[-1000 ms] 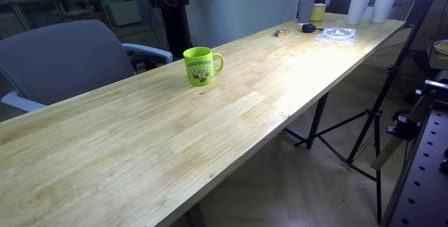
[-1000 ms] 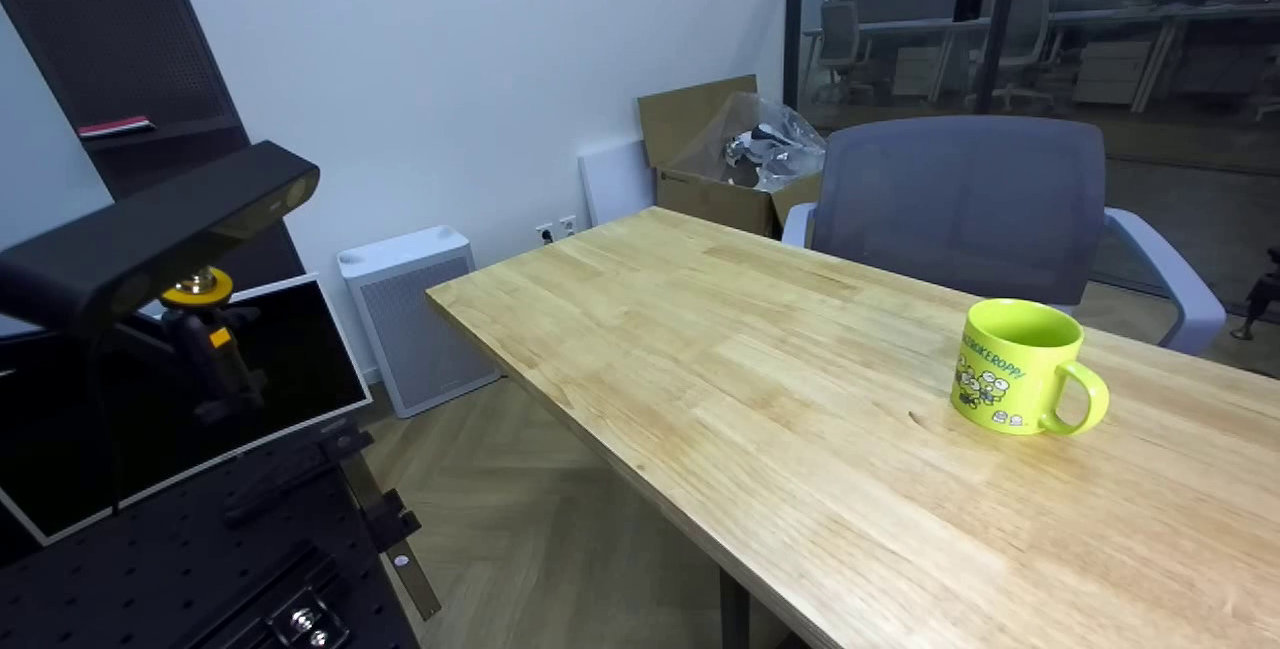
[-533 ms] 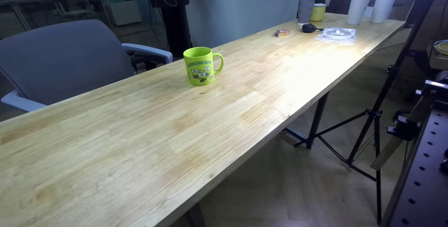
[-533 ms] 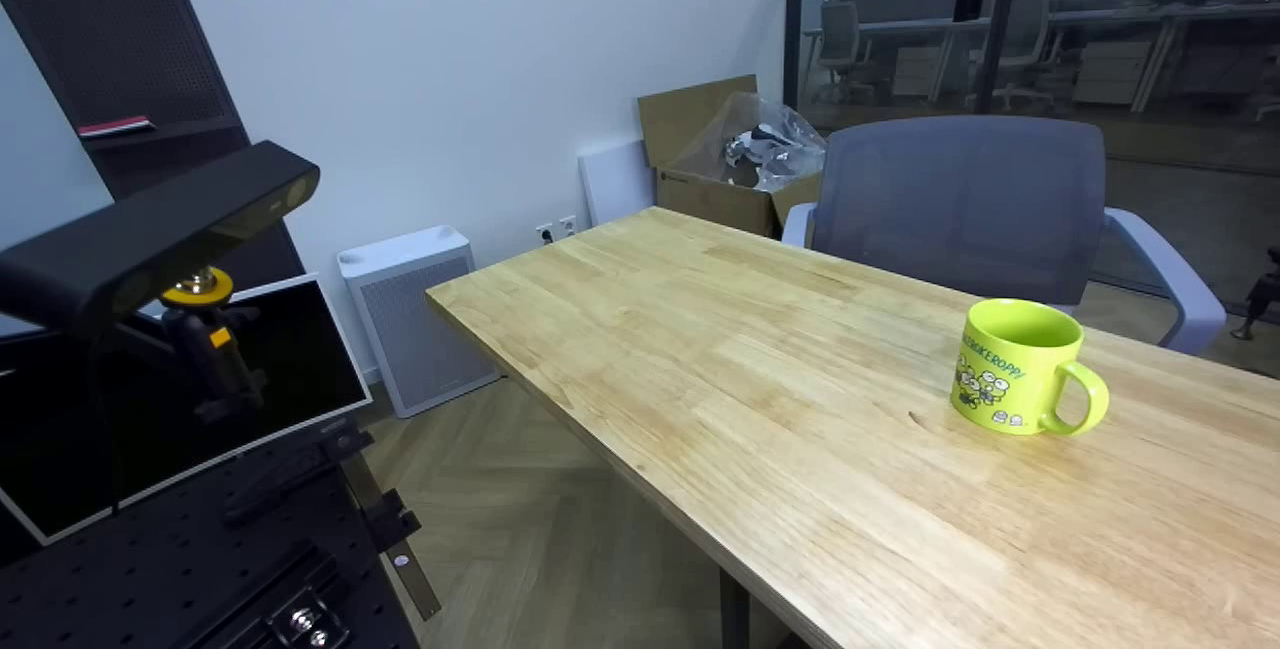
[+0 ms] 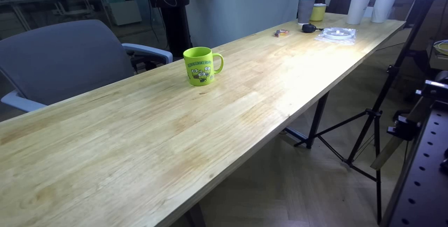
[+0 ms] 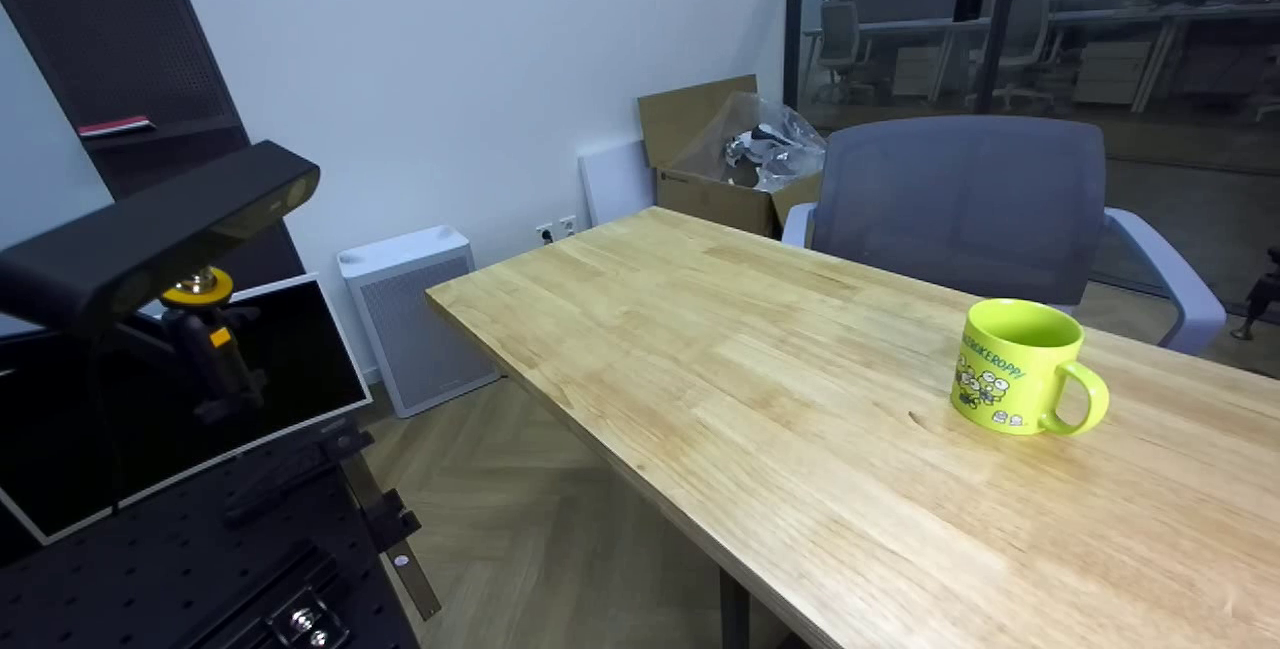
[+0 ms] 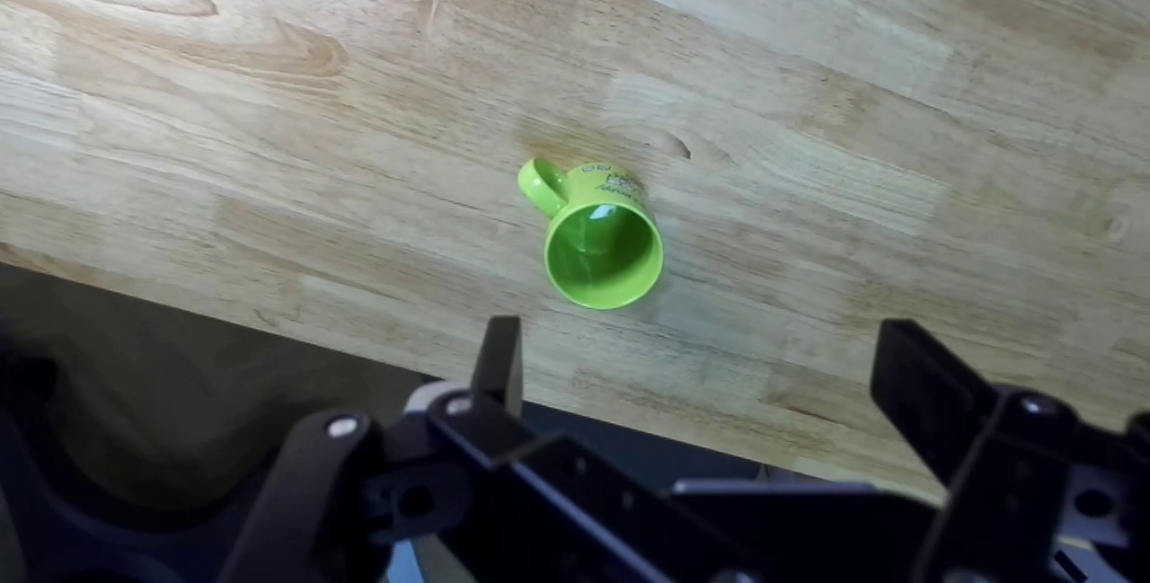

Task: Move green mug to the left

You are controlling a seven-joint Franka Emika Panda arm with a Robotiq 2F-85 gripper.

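A glossy lime-green mug with a loop handle is standing upright on the pale wooden worktop, near the edge beside a grey mesh-backed chair. In an exterior view, a grey tapering cup is standing at the far end; in an exterior view, an open brown cardboard box is appearing. The wrist view is exposing the mug's interior and the black end effector, its jaws standing wide apart and clear of the mug.

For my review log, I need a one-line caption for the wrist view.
Wrist view: the gripper open and empty, apart from the mug standing upright on the table.
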